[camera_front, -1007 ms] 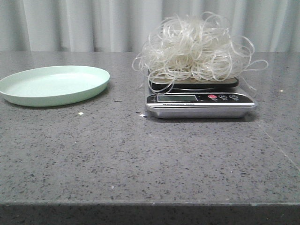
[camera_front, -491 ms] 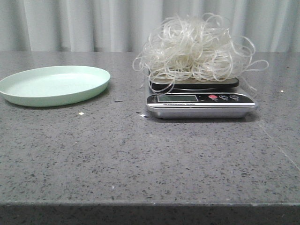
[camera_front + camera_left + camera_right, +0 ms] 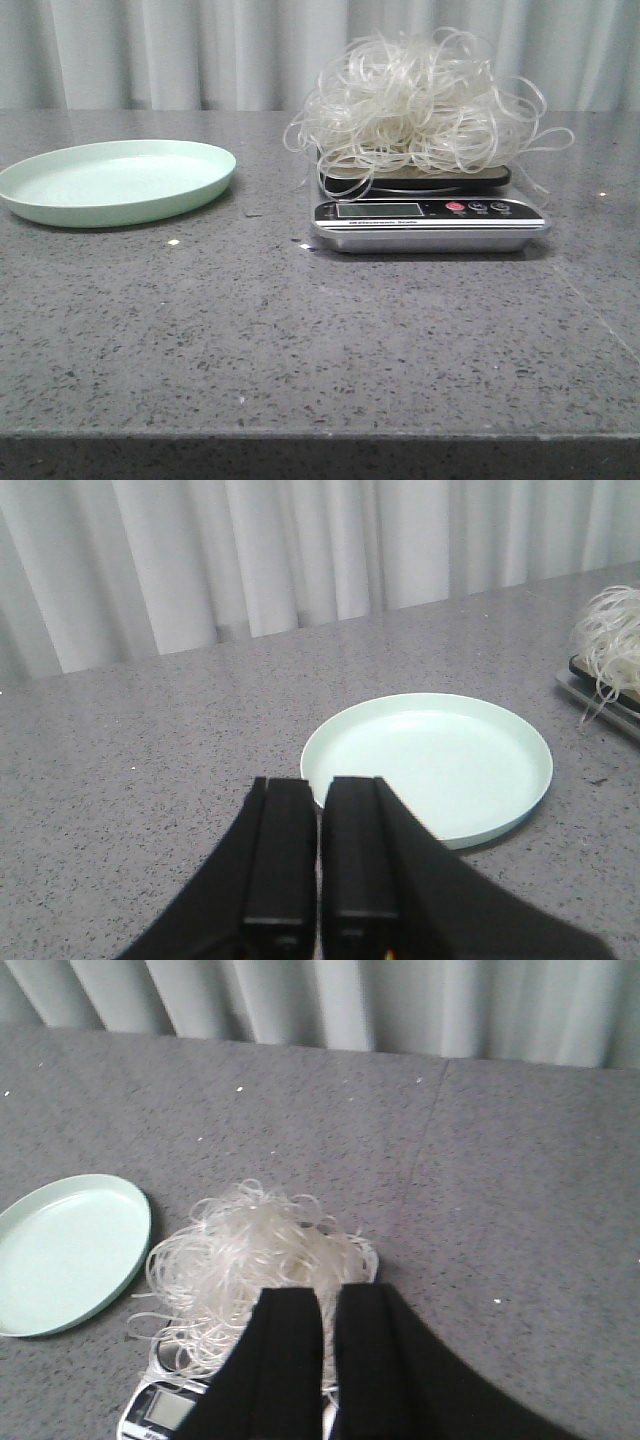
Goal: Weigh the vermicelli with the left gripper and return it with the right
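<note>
Vermicelli piled up on the scale, big fluffy tangle of glassy whitish loops, spilling over the weighing platform on both sides and hanging down past its edge at 3 and 9 o'clock. A few stray strands drooping toward the scale's display. Display lit greenish, digits too small to read. Red button and two dark ones just beside it on the black front panel.

Mint green plate sitting on the grey speckled table, well apart from the scale, out at 9 o'clock from it. Nothing on the plate. Pale curtain hanging along the far edge of the table.

No arms showing in the front view at all.

Left wrist view: left gripper up off the table, black fingers pressed together with only a thin seam between them, holding nothing. Plate just past the fingertips, a bit of the vermicelli and scale corner peeking in at the frame edge.

Right wrist view: right gripper hovering above the vermicelli, looking down on the pile. Black fingers close together with just a narrow slit of a gap, nothing between them. Can't tell for sure if the tips touch the noodles; looks like clear air. Plate off to the left of the noodles in that view too.
</note>
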Action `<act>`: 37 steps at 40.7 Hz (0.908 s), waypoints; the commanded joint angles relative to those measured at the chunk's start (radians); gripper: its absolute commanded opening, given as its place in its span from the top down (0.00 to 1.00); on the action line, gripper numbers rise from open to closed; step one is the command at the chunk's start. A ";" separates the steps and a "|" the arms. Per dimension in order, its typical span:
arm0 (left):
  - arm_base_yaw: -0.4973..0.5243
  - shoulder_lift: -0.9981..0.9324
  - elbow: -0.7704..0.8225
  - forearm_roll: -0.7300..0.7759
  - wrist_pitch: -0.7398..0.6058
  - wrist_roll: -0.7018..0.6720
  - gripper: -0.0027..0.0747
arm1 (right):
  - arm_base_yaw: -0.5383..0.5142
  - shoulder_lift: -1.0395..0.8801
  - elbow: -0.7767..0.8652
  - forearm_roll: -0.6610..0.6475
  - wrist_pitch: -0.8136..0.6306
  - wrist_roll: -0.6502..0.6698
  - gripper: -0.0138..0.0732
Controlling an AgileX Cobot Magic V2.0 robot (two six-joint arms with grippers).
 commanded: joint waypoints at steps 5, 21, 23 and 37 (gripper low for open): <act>0.002 0.009 -0.030 -0.004 -0.084 -0.012 0.79 | 0.002 0.157 -0.159 0.197 0.077 -0.102 0.28; 0.002 0.009 -0.030 -0.004 -0.084 -0.012 0.79 | 0.031 0.475 -0.369 0.393 0.308 -0.184 0.17; 0.002 0.009 -0.030 -0.004 -0.084 -0.012 0.79 | 0.048 0.505 -0.388 0.392 0.322 -0.206 0.17; 0.002 0.009 -0.030 -0.004 -0.084 -0.012 0.79 | 0.175 0.622 -0.440 0.196 0.318 -0.284 0.17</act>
